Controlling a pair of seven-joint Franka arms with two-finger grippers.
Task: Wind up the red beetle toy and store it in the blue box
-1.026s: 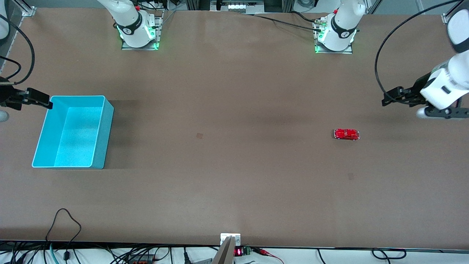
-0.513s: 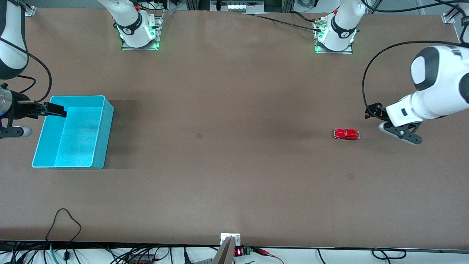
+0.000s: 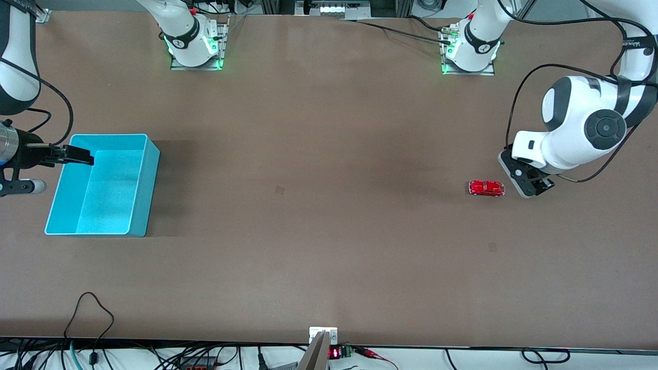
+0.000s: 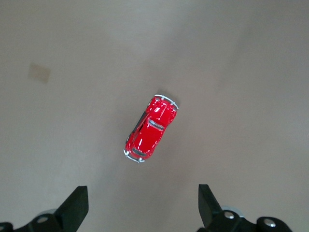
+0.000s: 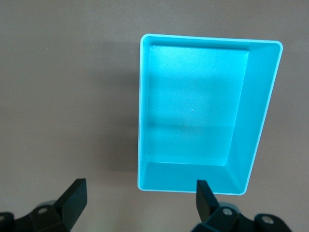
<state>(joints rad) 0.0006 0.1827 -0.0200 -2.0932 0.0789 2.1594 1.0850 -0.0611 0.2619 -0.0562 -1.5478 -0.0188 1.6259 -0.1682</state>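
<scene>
- We have the left gripper [image 3: 524,180] hovering just beside the toy car [image 3: 486,188], toward the left arm's end of the table; its jaws are spread wide and hold nothing
- Through the left wrist view the car [image 4: 151,128] sits on the bare table [image 3: 329,216], its long axis tilted roughly from 1 o'clock to 7 o'clock, with both fingertips [image 4: 77,203] showing short of it
- In the front view the car lies at about 9 o'clock from the left gripper, well apart from the box [image 3: 141,185], which stands near the right arm's end of the table
- The right gripper [image 3: 77,154] hangs over the rim of the box, fingers fully apart and empty; its wrist view shows the box [image 5: 145,111] with nothing inside
- We judge the step in hand to be the approach for the first pick, with winding and storing not yet begun
- To do it well, we should centre the fingers over the car, then turn the wrist so they close across the narrow sides, not the bumpers
- The body is glossy and rounded, so we expect it to slip or roll on its wheels; we should come straight down and close slowly
- We want the wheels left free for winding, so a grip high on the body suits us
</scene>
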